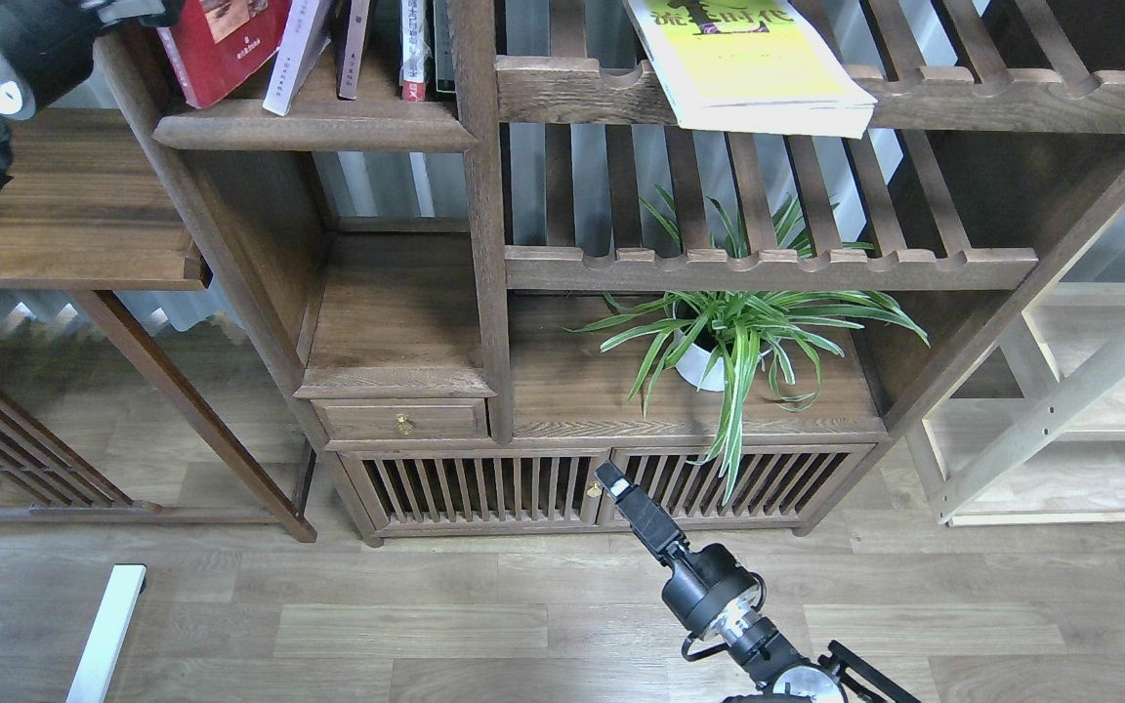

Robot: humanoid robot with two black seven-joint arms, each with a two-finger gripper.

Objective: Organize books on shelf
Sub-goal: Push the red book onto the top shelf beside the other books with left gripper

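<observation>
The job looks roughly two-thirds through to me. On the shelf (313, 127), the solid dark board at upper left, the dark red book (221, 44) is standing at a lean against the bookcase's left upright, its lower edge on the board, and the lavender-white book (291, 54) leans just beside it, next to a few other upright spines. The yellow-green book (748, 59) is not there yet: it lies flat on the slatted rack to the right, its near corner hanging over the scalloped rail. I judge that one is left to move, and the red one may want straightening.

My left arm comes in at the top left corner, its thick wrist over the side counter (55, 205). The left gripper (138, 10) sits at the frame's top edge, right at the red book's upper corner; I cannot tell whether its fingers pinch the book or stand apart.

My right arm hangs low, the right gripper (611, 478) pointing up-left in front of the cabinet doors, below the potted plant (733, 337), holding nothing; seen end-on, its fingers cannot be told apart.
</observation>
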